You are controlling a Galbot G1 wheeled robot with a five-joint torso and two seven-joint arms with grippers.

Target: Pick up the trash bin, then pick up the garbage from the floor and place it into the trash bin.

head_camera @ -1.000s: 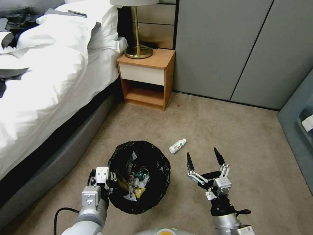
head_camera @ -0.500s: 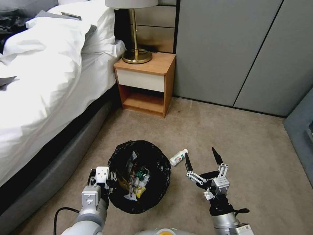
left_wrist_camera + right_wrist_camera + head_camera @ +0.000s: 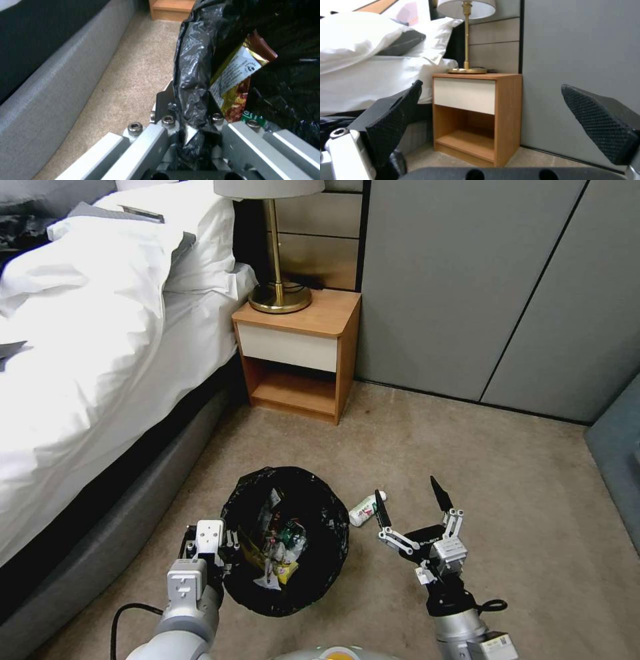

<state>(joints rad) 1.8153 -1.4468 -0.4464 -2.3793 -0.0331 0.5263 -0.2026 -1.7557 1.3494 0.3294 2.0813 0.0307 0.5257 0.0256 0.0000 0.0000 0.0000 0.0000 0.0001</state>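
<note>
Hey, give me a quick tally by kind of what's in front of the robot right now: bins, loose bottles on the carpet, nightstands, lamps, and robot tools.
Trash bin: 1, its bag rim clamped by the left tool
Bottle loose on the floor: 1
Nightstand: 1
Lamp: 1
Tools: 2, the right tool open beside the bottle
Total: 6

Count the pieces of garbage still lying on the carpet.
1: a small white bottle on the floor, between the trash bin and the open right hand. The bin may hide others.
</note>
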